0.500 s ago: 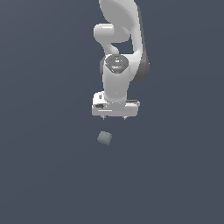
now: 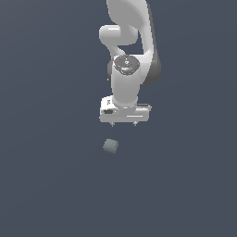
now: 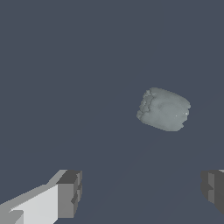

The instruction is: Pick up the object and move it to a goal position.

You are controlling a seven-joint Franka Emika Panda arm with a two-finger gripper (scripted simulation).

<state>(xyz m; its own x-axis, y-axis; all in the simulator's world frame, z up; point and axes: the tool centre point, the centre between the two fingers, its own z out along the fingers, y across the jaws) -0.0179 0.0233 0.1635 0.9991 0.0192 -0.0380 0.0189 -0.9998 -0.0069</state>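
Observation:
The object [image 2: 110, 146] is a small dull grey-green blocky lump lying on the dark grey floor. In the wrist view the object [image 3: 164, 109] shows apart from both fingers, with nothing between them. My white gripper [image 2: 124, 123] hangs above the floor, a little behind the lump and toward the exterior view's right of it. It is open: in the wrist view the gripper [image 3: 142, 192] has its two dark grey fingertips [image 3: 70, 192] spread wide. The lump is much narrower than that gap.
The white arm [image 2: 127, 55] rises behind the gripper to the frame's upper edge. Plain dark grey floor [image 2: 46, 185] spreads all around. No goal marker shows.
The gripper has barely shifted over the lump, which lies where it was. The fingers stay open.

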